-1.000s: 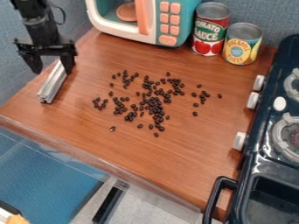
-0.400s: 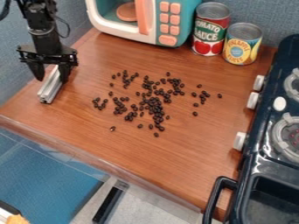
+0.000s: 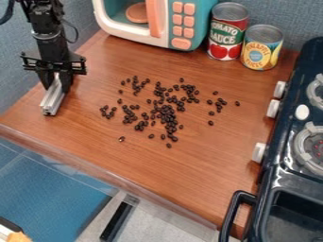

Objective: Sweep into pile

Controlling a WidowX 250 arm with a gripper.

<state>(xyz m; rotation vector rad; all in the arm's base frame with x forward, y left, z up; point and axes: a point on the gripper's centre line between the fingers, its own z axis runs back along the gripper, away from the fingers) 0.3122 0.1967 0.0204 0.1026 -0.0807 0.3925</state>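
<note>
black tool (image 3: 56, 89) clamped on silver bar (image 3: 53, 100), dark beans (image 3: 166, 113) scattered across wooden counter (image 3: 202, 165)

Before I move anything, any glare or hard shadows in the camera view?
Camera view: fairly even light on the wooden table, no hard shadows there; bright highlights along the metal bar; soft sheen on the dark stove; black hand shows little surface detail.
</note>
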